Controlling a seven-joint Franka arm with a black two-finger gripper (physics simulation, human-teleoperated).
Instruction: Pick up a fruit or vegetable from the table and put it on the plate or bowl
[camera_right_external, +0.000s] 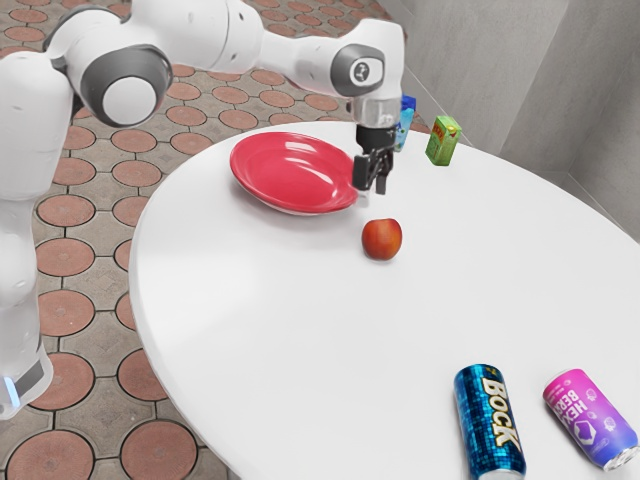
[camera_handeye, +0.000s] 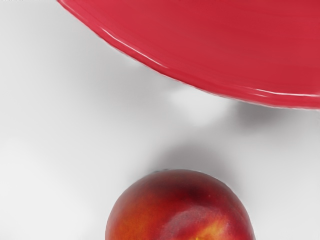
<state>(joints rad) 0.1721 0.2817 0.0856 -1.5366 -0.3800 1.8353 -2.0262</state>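
Looks like a patio or tiled courtyard to me: reddish round-tile paving (camera_right_external: 90, 215) underfoot, bare grey walls (camera_right_external: 500, 60), and a round white table (camera_right_external: 330, 340) with drink cans (camera_right_external: 490, 420) lying about

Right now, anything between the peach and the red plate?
Nothing. Just bare white table separates the peach from the plate, as the wrist view shows.

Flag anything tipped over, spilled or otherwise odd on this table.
Two drink cans lie on their sides at the exterior view's lower right: a blue patterned metal can and a pink-purple metal can. No spill shows. Nothing else stands out.
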